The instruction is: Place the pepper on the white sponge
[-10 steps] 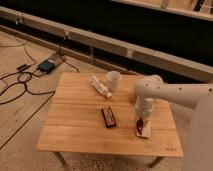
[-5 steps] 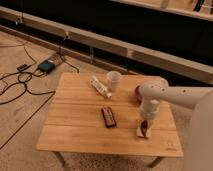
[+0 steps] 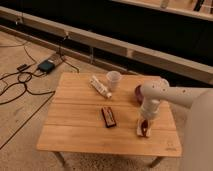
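Wooden slats are making up the table (image 3: 80,125), and the single camera view is looking down on it from above and a little to one side. Near the right edge, toward the front right corner, the white sponge (image 3: 143,131) is lying flat on the wood, and the pepper (image 3: 144,126) is showing as a dark red shape resting on top of it. The gripper (image 3: 145,121) is hanging directly over the pepper at the end of the white arm (image 3: 165,94), which is reaching in from the right side; whether it is clamped on the pepper or parted from it, I cannot tell. Just behind the arm, close to the right edge, the maroon bowl (image 3: 137,92) is peeking out, partly hidden. Near the middle of the table, the black bar (image 3: 108,117) is lying at a slant. Toward the back edge, the white cup (image 3: 114,80) is standing upright, and the white tube-shaped bottle (image 3: 100,86) is lying on its side just beside it
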{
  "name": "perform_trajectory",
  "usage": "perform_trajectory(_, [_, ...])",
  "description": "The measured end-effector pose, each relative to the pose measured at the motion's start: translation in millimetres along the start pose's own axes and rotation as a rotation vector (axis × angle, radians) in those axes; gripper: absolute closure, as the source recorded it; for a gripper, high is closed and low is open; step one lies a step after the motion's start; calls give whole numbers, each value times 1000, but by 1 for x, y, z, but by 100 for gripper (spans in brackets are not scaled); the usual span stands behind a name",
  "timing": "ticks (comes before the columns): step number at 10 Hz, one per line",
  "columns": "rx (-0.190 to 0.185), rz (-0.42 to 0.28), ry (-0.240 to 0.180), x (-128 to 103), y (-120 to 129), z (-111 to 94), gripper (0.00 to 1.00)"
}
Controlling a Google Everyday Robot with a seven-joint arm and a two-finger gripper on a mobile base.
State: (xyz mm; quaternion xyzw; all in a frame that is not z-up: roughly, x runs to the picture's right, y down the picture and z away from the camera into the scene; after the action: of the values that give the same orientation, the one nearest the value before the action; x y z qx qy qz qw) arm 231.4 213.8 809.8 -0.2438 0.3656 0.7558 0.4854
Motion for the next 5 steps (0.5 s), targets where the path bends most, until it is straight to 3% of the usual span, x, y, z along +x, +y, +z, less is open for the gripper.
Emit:
perform_trajectory(1, [-1, 1, -4, -1, 1, -1, 22])
perform_trajectory(5, [-4, 2, -22, -4, 4, -7, 20])
